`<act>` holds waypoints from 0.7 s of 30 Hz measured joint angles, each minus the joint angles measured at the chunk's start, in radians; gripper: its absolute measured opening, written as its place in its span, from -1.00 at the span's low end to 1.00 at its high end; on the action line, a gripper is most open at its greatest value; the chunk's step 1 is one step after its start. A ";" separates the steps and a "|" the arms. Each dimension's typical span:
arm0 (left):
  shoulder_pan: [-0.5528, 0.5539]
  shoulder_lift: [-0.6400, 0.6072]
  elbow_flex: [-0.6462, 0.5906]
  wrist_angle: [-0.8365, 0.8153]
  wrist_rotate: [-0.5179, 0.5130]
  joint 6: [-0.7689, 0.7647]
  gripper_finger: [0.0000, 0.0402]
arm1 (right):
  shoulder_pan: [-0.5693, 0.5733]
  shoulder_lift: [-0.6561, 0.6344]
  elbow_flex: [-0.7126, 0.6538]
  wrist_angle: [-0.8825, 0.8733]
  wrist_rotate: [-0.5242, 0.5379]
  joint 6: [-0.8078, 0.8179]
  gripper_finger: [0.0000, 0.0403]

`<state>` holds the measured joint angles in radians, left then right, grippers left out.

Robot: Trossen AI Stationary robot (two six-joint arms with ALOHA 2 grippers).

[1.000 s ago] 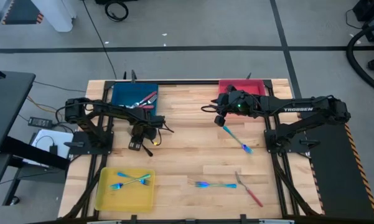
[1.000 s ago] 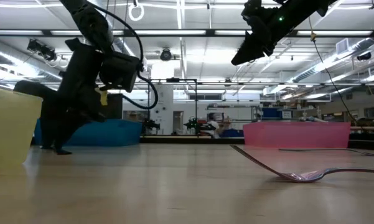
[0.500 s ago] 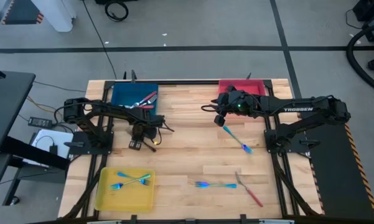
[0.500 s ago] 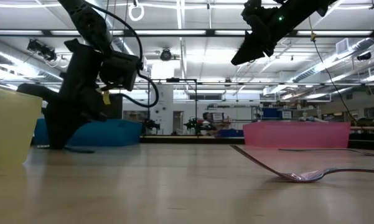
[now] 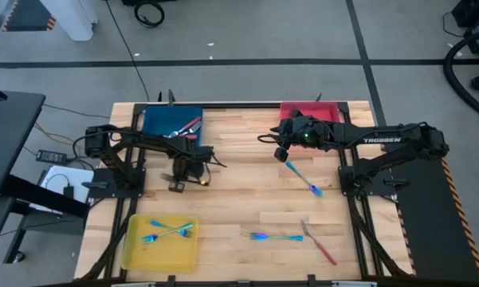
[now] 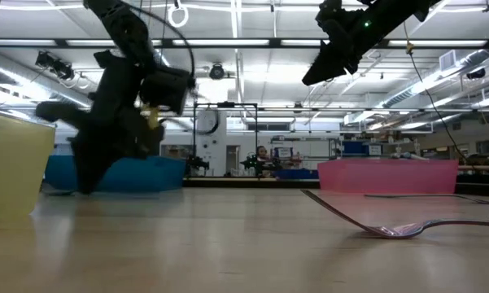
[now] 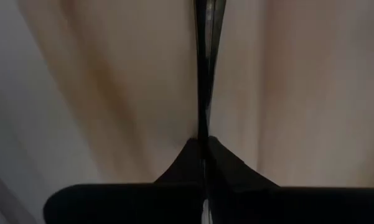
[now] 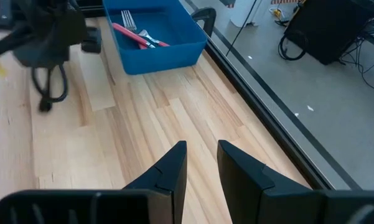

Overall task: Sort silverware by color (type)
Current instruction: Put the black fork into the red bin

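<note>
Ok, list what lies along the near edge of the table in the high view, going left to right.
Yellow rectangular tray holding crossed blue-cyan forks → shiny blue-cyan utensil lying flat on the wood → red-handled fork.

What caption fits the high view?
Left end effector shut low over the table below the blue tray; right end effector open beside the red tray.

- You've 2 trays at the far edge: left tray (image 5: 161, 123) w/ utensils (image 5: 185, 127) in it, right tray (image 5: 319, 110).
- Near-left tray (image 5: 132, 253) holds 2 forks (image 5: 168, 232).
- 3 utensils lie loose near-right on table (image 5: 239, 199).
</note>
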<state>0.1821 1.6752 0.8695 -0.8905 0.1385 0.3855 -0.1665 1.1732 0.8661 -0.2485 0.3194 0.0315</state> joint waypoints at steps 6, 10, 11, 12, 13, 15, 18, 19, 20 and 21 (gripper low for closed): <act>-0.006 -0.003 0.094 -0.005 0.004 0.042 -0.99 | 0.000 0.000 0.000 0.000 0.000 0.000 -0.51; 0.000 -0.006 0.166 -0.010 0.001 0.071 -1.00 | 0.000 -0.006 0.000 0.000 0.000 0.000 -0.51; 0.003 -0.006 0.185 -0.007 0.000 0.077 -1.00 | 0.000 -0.012 0.000 -0.001 0.000 0.000 -0.51; 0.006 -0.006 0.205 0.001 0.000 0.086 -1.00 | 0.000 -0.016 0.000 -0.001 0.000 0.002 -0.51; 0.010 -0.007 0.224 0.004 -0.004 0.093 -1.00 | 0.000 -0.021 0.000 0.004 0.000 0.003 -0.51; 0.013 -0.007 0.262 0.015 -0.006 0.098 -1.00 | 0.000 -0.034 0.000 -0.003 0.000 0.002 -0.51; 0.018 -0.007 0.312 0.087 -0.007 0.107 -1.00 | 0.000 -0.070 0.000 -0.012 -0.003 -0.005 -0.51; 0.019 -0.007 0.325 0.112 -0.007 0.108 -1.00 | 0.000 -0.087 0.000 -0.024 -0.008 -0.004 -0.51; 0.022 -0.007 0.337 0.145 -0.007 0.109 -1.00 | 0.000 -0.106 0.000 -0.039 -0.013 -0.003 -0.51; 0.023 -0.007 0.347 0.183 -0.007 0.108 -1.00 | 0.000 -0.126 0.000 -0.053 -0.023 0.007 -0.51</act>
<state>0.2047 1.6680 1.2164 -0.7073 0.1314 0.4933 -0.1661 1.0475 0.8658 -0.3016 0.2966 0.0387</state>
